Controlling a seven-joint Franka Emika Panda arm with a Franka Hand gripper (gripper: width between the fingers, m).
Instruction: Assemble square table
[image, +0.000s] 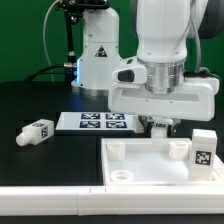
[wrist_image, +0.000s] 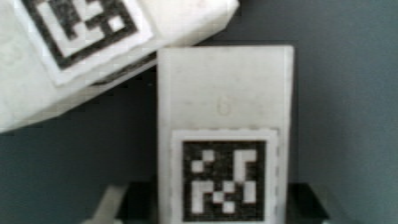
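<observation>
Leg (wrist_image: 222, 120) sits square between the gripper (image: 158, 124) fingers; can't tell if clamped yet. Keep it centred, squeeze firmly, lift straight clear of tabletop (image: 150, 165).

The table top (image: 150, 160) is plain white. Each leg is white with a black-and-white square tag: the lying leg (image: 36, 131), the standing leg (image: 203, 150), and the middle leg (wrist_image: 222, 100) in the wrist view. The marker board (image: 100, 122) is white with black-patterned tags. The table (image: 50, 165) is black and the arm (image: 160, 40) is white.
</observation>
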